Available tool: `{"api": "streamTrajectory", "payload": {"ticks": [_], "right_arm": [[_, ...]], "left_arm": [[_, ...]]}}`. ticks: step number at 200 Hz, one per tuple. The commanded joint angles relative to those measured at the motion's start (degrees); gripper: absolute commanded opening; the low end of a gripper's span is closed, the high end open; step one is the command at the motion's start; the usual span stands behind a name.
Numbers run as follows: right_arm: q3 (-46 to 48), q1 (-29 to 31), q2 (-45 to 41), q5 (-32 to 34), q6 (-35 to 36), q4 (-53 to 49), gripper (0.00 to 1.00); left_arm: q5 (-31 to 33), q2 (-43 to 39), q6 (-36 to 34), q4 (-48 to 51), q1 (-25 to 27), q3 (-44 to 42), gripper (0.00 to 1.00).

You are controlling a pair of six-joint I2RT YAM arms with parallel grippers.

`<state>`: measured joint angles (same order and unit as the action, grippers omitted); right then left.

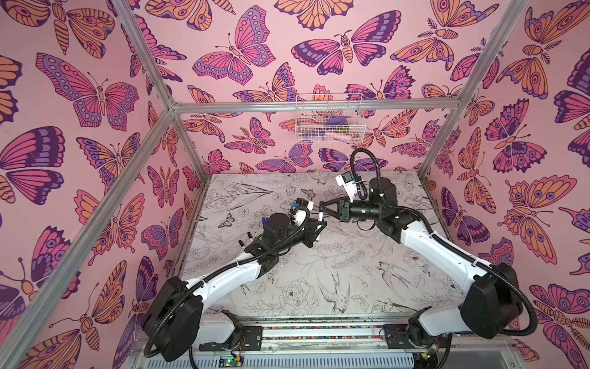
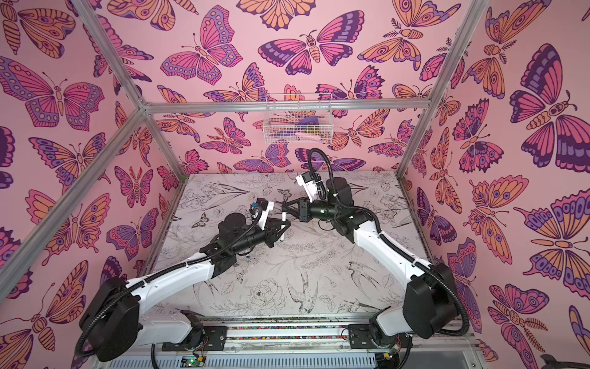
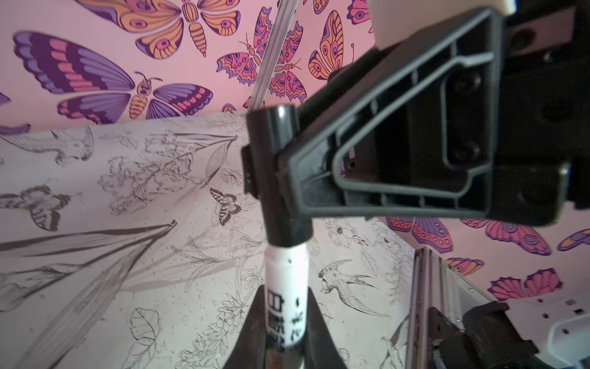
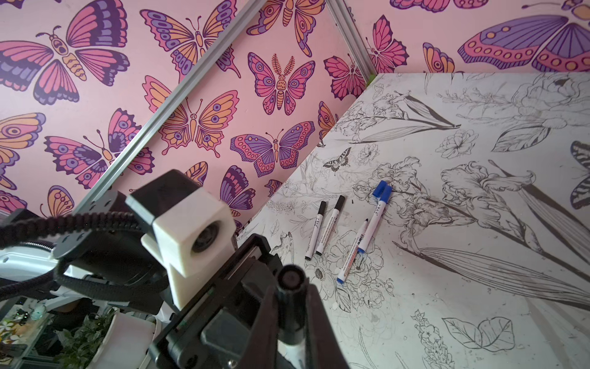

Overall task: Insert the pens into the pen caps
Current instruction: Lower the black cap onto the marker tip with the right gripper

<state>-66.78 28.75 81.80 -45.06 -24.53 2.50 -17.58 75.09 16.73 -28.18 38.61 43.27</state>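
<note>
The white pen (image 3: pixel 285 271) hung just 12 o'clock of the table's (image 1: pixel 319 287) centre in a top view, its tip inside a black cap (image 3: pixel 277 172). The left gripper (image 3: pixel 285 300) was clamped on the barrel, the right gripper (image 4: pixel 289 295) — reaching from 3 o'clock — on the cap, likely so each braced the push. The barrel's dark print was unreadable. 4 more pens (image 4: pixel 330 223) lay toward 9 o'clock.
</note>
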Motion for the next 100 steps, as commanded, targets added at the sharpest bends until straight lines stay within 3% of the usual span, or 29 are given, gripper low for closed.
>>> {"api": "streamTrajectory", "payload": {"ticks": [1, 23, 64, 100], "right_arm": [[-2.41, 3.12, -3.11, -11.49, 7.66, -15.42, 0.02], [-4.76, 3.84, -3.40, -7.37, 12.48, -21.10, 0.05], [-7.18, 3.85, -2.97, -4.52, 13.79, -21.59, 0.09], [-10.17, 3.85, -2.32, -2.94, 14.73, -22.67, 0.21]], "left_arm": [[15.95, -1.16, -7.10, -12.29, -1.25, 1.59, 0.00], [17.87, -1.55, -10.14, -12.56, -0.50, 1.75, 0.00], [17.48, -1.56, -12.86, -17.69, 1.84, -1.04, 0.00], [16.88, -1.24, -13.66, -19.96, 3.38, -2.44, 0.00]]}}
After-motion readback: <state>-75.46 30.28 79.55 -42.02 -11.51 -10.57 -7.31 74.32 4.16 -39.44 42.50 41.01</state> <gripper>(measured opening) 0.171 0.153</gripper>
